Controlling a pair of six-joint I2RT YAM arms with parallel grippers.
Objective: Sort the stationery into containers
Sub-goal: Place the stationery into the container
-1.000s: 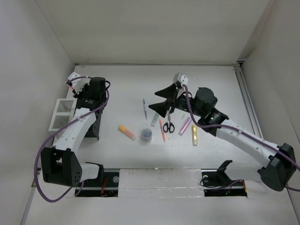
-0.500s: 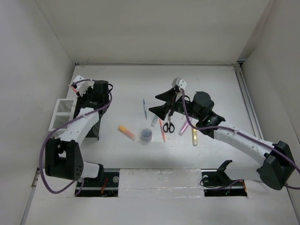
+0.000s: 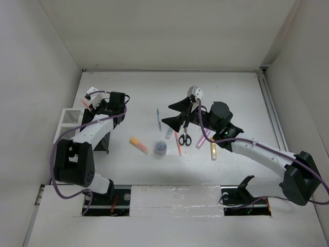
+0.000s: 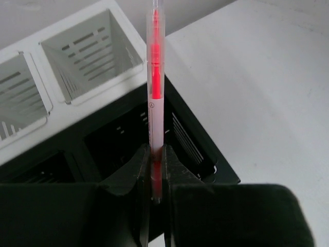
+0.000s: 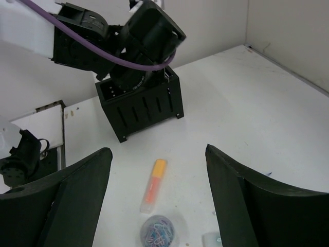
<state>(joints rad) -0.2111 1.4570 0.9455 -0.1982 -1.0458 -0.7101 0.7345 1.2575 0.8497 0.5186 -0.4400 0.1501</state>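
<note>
My left gripper (image 4: 154, 154) is shut on a thin red pen (image 4: 154, 87) that stands upright over the black slatted pen holder (image 4: 200, 154). The white mesh organiser (image 4: 87, 51) sits just left of the holder. In the top view the left gripper (image 3: 97, 105) hangs above the holder (image 3: 105, 140). My right gripper (image 3: 172, 114) is open and empty above the loose stationery. An orange highlighter (image 5: 154, 185) and a round tub of paper clips (image 5: 162, 232) lie on the table between and below its spread fingers (image 5: 77, 195).
On the table lie a blue-grey pen (image 3: 159, 119), black-handled scissors (image 3: 185, 138), an orange pen (image 3: 178, 145), a pink highlighter (image 3: 202, 138) and a yellow highlighter (image 3: 213, 148). White walls close in left, right and behind. The left arm (image 5: 144, 41) hangs over the holder (image 5: 144, 105).
The left gripper has lowered the red pen over the black holder. The right gripper has come down slightly and stays open.
</note>
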